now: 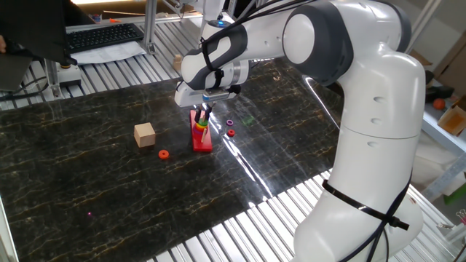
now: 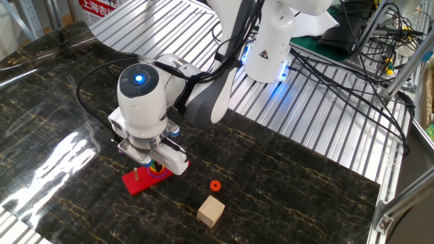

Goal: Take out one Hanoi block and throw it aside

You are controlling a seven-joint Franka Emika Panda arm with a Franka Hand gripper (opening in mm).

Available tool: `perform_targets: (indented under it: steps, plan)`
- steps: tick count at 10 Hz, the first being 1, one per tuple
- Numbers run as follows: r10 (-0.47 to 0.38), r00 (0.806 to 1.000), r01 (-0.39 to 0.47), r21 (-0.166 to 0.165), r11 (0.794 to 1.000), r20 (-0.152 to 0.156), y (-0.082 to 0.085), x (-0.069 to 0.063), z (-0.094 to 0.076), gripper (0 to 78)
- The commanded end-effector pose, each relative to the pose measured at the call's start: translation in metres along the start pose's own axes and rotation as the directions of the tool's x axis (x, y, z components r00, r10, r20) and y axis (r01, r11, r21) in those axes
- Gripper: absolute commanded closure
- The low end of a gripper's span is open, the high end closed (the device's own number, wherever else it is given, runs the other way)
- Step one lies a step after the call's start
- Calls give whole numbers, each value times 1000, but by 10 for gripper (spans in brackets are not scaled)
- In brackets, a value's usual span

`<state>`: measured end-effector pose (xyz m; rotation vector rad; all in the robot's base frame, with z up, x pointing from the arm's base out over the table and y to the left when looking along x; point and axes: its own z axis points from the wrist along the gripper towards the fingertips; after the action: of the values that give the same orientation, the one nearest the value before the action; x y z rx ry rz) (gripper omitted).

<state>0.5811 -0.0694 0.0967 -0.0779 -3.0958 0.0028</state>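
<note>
A red Hanoi base [image 1: 202,142] lies on the dark marble table with a short stack of coloured rings on one peg. The green Hanoi block [image 1: 198,123] sits at the top of that stack, above a yellow ring. My gripper [image 1: 205,114] points straight down with its fingertips at the stack's top. In the other fixed view the gripper [image 2: 155,163] covers most of the stack [image 2: 157,168], and the bare peg [image 2: 137,175] stands free to the left. The fingers are not yet shut on the ring.
A tan wooden cube [image 1: 144,134] and an orange-red ring [image 1: 163,154] lie left of the base. A purple ring [image 1: 229,122] and a small red ring [image 1: 231,133] lie to its right. A keyboard [image 1: 102,35] sits behind the mat.
</note>
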Motion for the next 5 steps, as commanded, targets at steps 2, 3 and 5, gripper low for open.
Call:
perform_targets:
  steps: [2, 3, 5]
  plan:
    - [13, 1000, -13, 10, 1000, -2, -1, 0, -1, 752]
    - [13, 1000, -13, 11, 1000, -4, 0, 0, -3, 752]
    - [12, 1000, -11, 10, 1000, -7, 0, -1, -5, 752]
